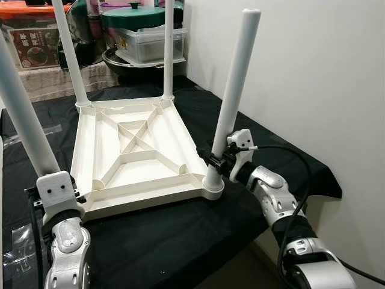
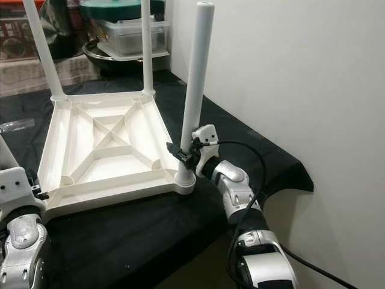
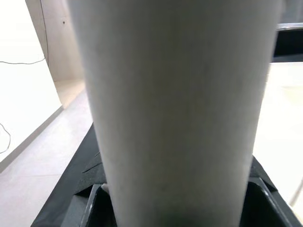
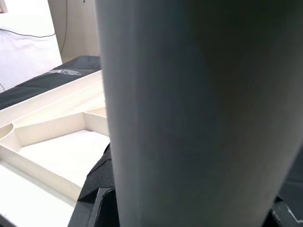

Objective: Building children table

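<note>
right eye view: the right gripper (image 2: 185, 153) is clamped on the near-right leg (image 2: 195, 84) just above its socket, at the near right corner of the upturned white tabletop (image 2: 102, 141). the left gripper (image 1: 57, 194) is closed around the near-left leg (image 1: 24, 120) at the near left corner. two far legs (image 1: 71, 54) are stood upright in the far corners. the tabletop is laid on a black cloth (image 1: 180, 235).

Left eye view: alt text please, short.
An upside-down white table top lies on a black cloth with four white legs standing up. The right gripper clasps the near right leg low down; the left gripper holds the near left leg.
</note>
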